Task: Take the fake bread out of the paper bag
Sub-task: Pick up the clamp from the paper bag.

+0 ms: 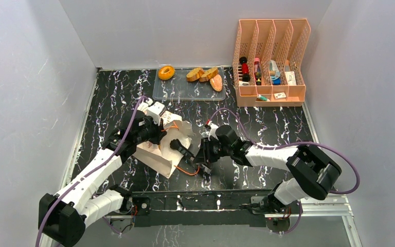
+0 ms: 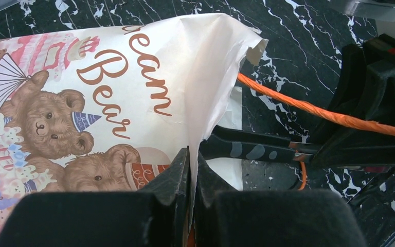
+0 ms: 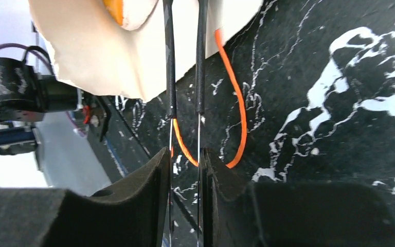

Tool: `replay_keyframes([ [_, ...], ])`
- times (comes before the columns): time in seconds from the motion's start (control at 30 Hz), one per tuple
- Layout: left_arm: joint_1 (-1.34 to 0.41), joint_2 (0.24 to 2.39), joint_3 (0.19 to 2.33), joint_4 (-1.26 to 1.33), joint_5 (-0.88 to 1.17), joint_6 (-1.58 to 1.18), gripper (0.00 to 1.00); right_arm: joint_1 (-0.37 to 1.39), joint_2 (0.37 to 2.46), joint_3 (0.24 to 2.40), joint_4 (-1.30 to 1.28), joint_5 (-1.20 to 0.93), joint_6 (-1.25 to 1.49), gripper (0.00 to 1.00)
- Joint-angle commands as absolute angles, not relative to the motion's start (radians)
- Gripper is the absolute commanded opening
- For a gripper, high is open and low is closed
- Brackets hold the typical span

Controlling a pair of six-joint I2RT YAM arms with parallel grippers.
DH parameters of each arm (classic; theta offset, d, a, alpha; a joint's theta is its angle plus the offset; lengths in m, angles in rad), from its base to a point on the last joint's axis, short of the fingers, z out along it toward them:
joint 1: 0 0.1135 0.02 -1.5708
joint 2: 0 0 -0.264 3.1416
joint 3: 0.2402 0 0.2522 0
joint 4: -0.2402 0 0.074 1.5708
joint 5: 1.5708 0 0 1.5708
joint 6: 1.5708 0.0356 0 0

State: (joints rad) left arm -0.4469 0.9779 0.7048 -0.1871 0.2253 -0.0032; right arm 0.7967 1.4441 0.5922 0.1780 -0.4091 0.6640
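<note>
Near the middle of the bench (image 1: 267, 128), just ahead of the two arm bases, the bag (image 1: 157, 157) lies on its side with its mouth turned toward the right arm. On my left wrist feed its printed face is up, brown bears and curly brown lettering.

My left claw (image 2: 192, 157) is pressed together on the bag: a fold of cream paper at the mouth runs straight down between the two pads and is pinched there.

My right claw (image 3: 185, 77) reaches in from the other side. Its thin fingers stand almost together with only a slit between them, and black tongs show in that slit, so I read it as holding them. From the left wrist, the tongs meet the paper just beside my left claw.

An orange cord (image 2: 313, 112) comes out from under the torn paper edge and crosses over the right claw. On the right wrist feed another loop of it lies on the bench.

Bread (image 1: 203, 75) sits in the clear tray (image 1: 185, 93) at the far edge, well apart from the bag: a doughnut (image 1: 166, 72) at the left, brown slices and a paler oval piece at the right. A golden scrap shows inside the bag's mouth on the right wrist feed; I cannot tell what it is.

A peach rack (image 1: 270, 98) stands right of the tray.
</note>
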Motion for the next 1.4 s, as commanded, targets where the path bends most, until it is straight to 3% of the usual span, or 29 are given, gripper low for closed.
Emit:
replay_keyframes([
  [0.0,-0.442,0.990,0.726,-0.175,0.288,0.038,0.00,0.791,1.402,0.595,0.346,-0.493,0.764,0.23],
  [0.5,-0.442,0.981,0.723,-0.184,0.315,0.045,0.00,0.744,1.555,0.627,0.469,-0.710,0.915,0.30],
  [0.9,-0.442,0.993,0.726,-0.176,0.348,0.035,0.00,0.744,1.639,0.635,0.574,-0.731,0.990,0.33],
  [1.1,-0.442,1.006,0.729,-0.187,0.348,0.034,0.00,0.839,1.551,0.727,0.199,-0.479,0.611,0.44],
  [1.37,-0.442,1.011,0.728,-0.178,0.349,0.023,0.00,1.053,1.529,0.757,0.077,-0.188,0.437,0.52],
])
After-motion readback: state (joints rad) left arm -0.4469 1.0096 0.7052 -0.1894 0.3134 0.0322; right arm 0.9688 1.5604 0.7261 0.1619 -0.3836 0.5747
